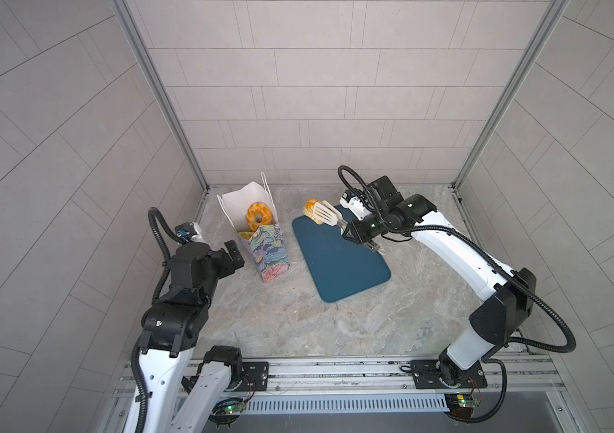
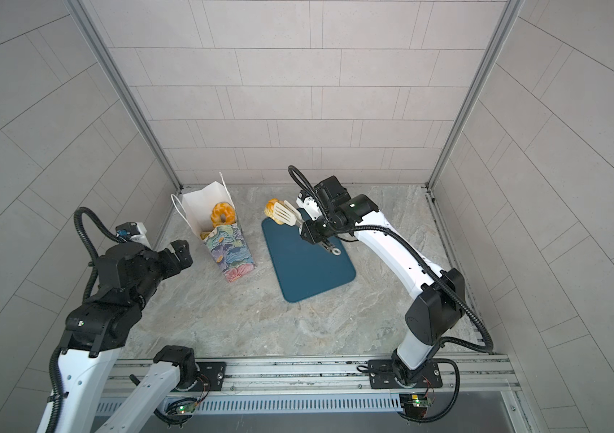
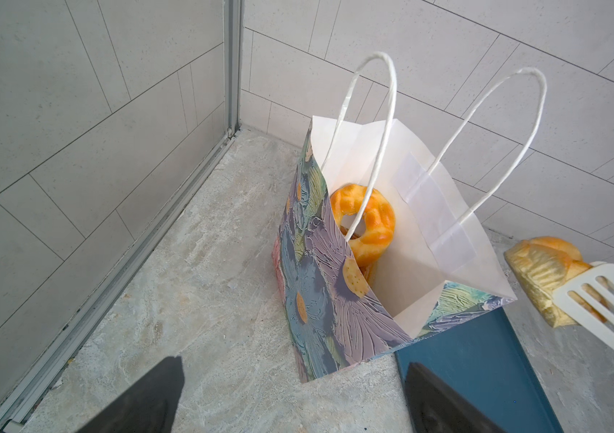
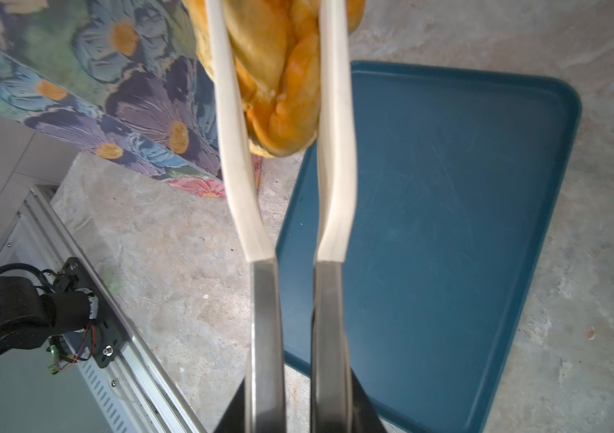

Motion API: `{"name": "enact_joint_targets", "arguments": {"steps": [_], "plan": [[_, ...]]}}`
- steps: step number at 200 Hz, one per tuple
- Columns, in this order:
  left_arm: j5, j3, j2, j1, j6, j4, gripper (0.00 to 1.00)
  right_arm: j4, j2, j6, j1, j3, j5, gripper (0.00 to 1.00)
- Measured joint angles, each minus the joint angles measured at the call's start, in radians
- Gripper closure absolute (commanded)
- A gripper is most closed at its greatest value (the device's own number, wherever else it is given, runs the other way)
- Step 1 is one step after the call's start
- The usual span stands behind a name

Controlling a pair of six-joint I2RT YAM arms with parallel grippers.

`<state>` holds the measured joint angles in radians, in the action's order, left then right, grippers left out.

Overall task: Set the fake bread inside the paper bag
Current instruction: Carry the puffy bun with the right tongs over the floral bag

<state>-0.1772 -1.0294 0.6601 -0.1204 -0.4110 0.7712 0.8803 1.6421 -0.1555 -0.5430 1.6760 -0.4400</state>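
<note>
The paper bag [image 1: 268, 255] [image 2: 228, 255] stands open at the back left, floral outside and white inside [image 3: 410, 240]. A golden ring of fake bread [image 1: 257, 215] [image 3: 367, 221] leans inside it, with another yellow piece [image 1: 245, 235] lower down. My right gripper [image 1: 350, 230] [image 4: 298, 393] is shut on the metal handles of white slotted tongs [image 1: 326, 213] [image 4: 238, 180]. The tongs pinch a golden fake bread [image 1: 311, 207] [image 3: 539, 270] [image 4: 279, 86] in the air, right of the bag's mouth. My left gripper [image 1: 236, 253] [image 3: 294, 393] is open and empty, just left of the bag.
A flat dark teal tray [image 1: 343, 270] [image 4: 448, 225] lies bare on the marble tabletop to the right of the bag, beneath the tongs. Tiled walls and metal corner posts [image 1: 200, 176] close in behind the bag. The arms' base rail [image 1: 335, 369] runs along the front edge.
</note>
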Motion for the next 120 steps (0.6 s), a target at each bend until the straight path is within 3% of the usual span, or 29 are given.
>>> {"name": "enact_joint_targets", "arguments": {"steps": [120], "plan": [[0.001, 0.000, 0.002, 0.000, 0.000, 0.000, 0.00, -0.033, 0.006, -0.018, -0.198, 0.248, 0.004, 0.67]]}}
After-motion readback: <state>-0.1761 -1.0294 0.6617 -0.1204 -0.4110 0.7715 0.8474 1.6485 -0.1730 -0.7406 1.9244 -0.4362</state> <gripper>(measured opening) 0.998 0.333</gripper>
